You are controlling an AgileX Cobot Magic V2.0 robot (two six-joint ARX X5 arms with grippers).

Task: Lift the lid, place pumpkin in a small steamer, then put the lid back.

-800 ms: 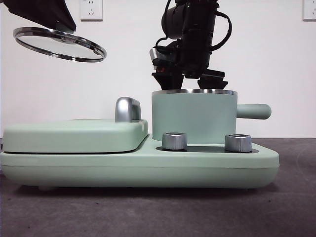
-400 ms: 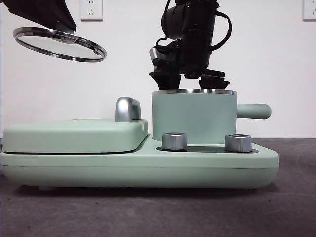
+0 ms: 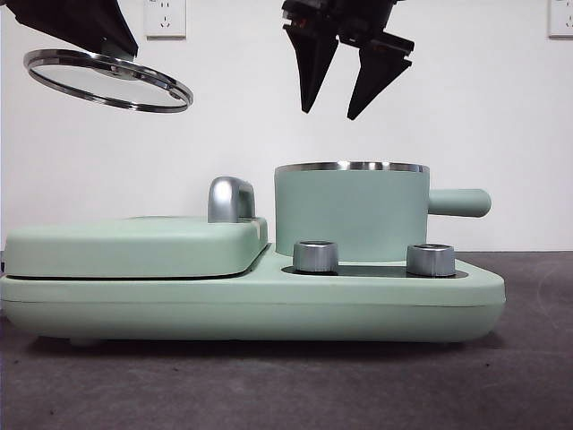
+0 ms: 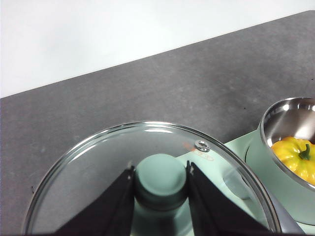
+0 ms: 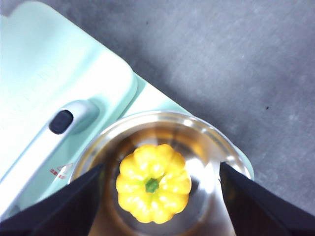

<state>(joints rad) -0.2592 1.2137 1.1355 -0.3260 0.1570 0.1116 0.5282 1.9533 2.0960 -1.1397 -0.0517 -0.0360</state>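
Observation:
The yellow pumpkin (image 5: 153, 183) with its green stem lies inside the small steamer (image 3: 351, 210), whose steel rim (image 5: 162, 120) rings it; the pumpkin (image 4: 294, 157) also shows in the left wrist view. My right gripper (image 3: 343, 83) hangs open well above the pot, nothing between its jaws. At the upper left, my left gripper (image 3: 106, 43) holds the glass lid (image 3: 107, 80) tilted in the air, shut on its mint-green knob (image 4: 160, 181).
The pot stands on a mint-green cooker base (image 3: 251, 300) with two steel dials (image 3: 316, 255). A flat mint griddle cover (image 3: 134, 244) with a steel handle (image 3: 230, 198) fills the base's left half. The pot's side handle (image 3: 458, 202) points right.
My right gripper has risen from the pot's rim to well above it, jaws open and empty. The lid and left gripper have stayed put.

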